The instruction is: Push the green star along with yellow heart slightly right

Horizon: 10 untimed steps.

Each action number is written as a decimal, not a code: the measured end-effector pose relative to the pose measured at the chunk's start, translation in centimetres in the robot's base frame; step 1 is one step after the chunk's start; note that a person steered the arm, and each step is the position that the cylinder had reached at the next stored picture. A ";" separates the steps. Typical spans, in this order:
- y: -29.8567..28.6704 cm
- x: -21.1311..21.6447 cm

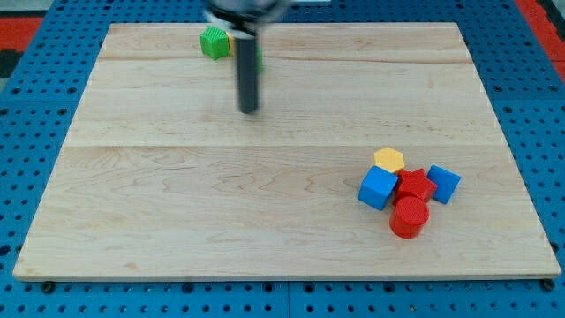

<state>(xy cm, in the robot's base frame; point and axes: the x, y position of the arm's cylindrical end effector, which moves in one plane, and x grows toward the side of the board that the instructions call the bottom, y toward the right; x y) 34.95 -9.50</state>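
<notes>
Green star (213, 42) lies up-left of my tip (250, 109), apart; end effector holds nothing.

The arm enters from the view's top, slightly blurred, its straight dark rod standing upright with my tip (249, 109) at its lower end.

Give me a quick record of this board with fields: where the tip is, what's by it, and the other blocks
tip: my tip on bare wood, below the green block
near rod: green block at the view's top, a yellow sliver beside it, shape hidden by the rod
cluster, lower right: yellow hexagon, blue cube, blue triangular block, red star-like block, red cylinder
contact: none visible
board: wooden board
</notes>
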 end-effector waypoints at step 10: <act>10.8 -8.9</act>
<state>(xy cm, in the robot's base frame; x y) 26.07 1.29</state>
